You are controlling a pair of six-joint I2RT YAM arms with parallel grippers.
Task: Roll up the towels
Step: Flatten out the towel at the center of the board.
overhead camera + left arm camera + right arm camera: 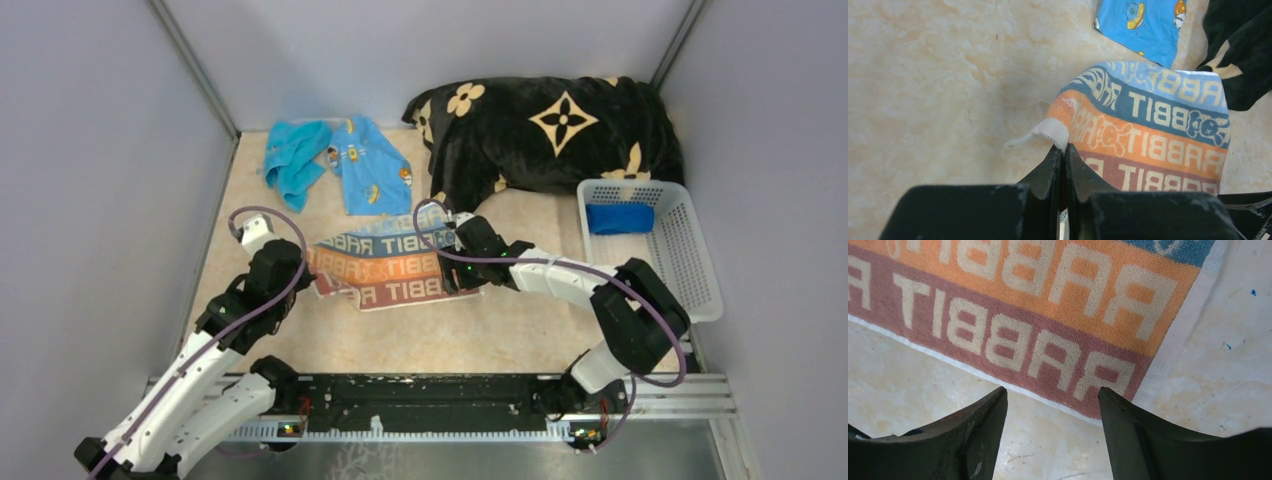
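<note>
The striped RABBIT towel (385, 262) lies spread at the table's middle. My left gripper (300, 262) is shut on its left edge; in the left wrist view the gripper (1064, 148) pinches the towel's white hem (1054, 131), lifted a little. My right gripper (455, 282) is open just over the towel's near right corner, seen in the right wrist view (1053, 392) with the red stripe (1013, 347) between and beyond the tips. A turquoise towel (292, 160) and a light blue cartoon towel (368, 168) lie at the back. A dark blue towel (619, 218) sits in the basket.
A large black plush blanket with tan flowers (550, 130) is heaped at the back right. A white slotted basket (690, 255) stands at the right edge. Grey walls close in the left, back and right. The arm rail runs along the near edge.
</note>
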